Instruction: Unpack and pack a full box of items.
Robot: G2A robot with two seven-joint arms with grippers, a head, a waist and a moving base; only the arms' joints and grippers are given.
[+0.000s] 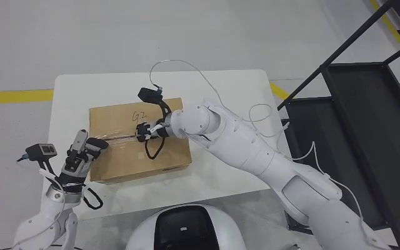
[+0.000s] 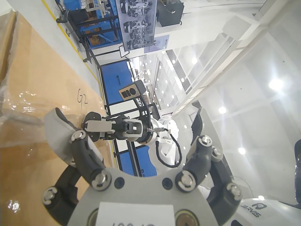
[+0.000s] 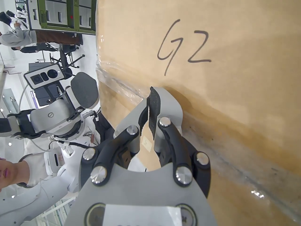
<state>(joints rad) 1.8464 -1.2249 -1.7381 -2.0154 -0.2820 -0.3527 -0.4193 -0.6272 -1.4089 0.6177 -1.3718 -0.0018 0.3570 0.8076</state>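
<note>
Room lies open on the white table (image 1: 219, 87) to the right of the cardboard box (image 1: 119, 159) and behind it; its front edge sits near the table's front. Clear tape (image 1: 115, 136) runs along the shut top flaps, so the contents are hidden. The right gripper (image 3: 150, 95), fingers pressed together and empty, touches the middle seam. The left gripper (image 1: 87, 147), spread wide and holding nothing, sits at the box's left end.

Closed cardboard box (image 1: 119, 161) on the white bench (image 1: 225, 87), with a taped seam running along its top. The right claw (image 1: 142, 130) sits at the seam near the middle of the top. The left claw (image 1: 89, 144), fingers spread, is at the box's left end.
</note>
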